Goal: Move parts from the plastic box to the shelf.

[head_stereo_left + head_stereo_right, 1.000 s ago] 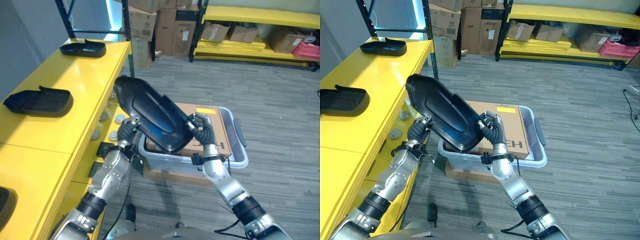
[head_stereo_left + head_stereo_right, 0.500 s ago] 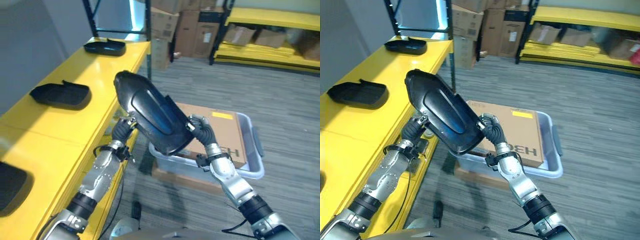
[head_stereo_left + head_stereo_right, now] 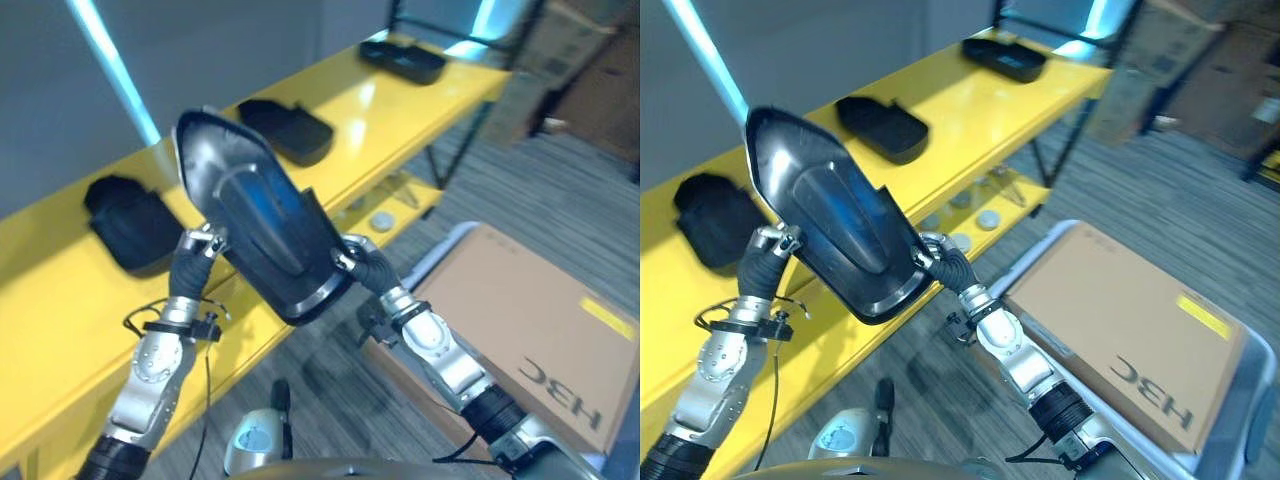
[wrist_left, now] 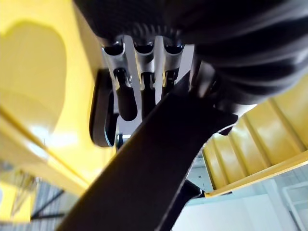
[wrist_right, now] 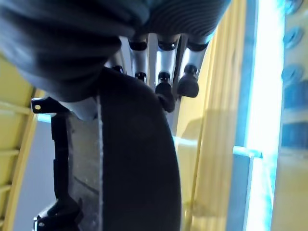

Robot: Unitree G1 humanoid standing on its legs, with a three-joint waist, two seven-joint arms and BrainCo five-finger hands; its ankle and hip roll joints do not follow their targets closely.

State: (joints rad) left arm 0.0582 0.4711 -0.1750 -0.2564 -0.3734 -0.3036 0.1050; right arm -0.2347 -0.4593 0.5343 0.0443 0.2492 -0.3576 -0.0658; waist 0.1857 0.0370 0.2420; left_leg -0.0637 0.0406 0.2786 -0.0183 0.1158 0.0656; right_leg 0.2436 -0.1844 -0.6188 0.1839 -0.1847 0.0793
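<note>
Big black part up in air between both hands. Left hand curled on one edge, right hand curled on other. Yellow shelf just past left hand.

four black parts (one held), several cardboard boxes

Glossy black part held tilted above yellow shelf.

A warehouse or stockroom: a long yellow shelf on dark metal racking carries black plastic parts; a cardboard box sits lower right.
</note>
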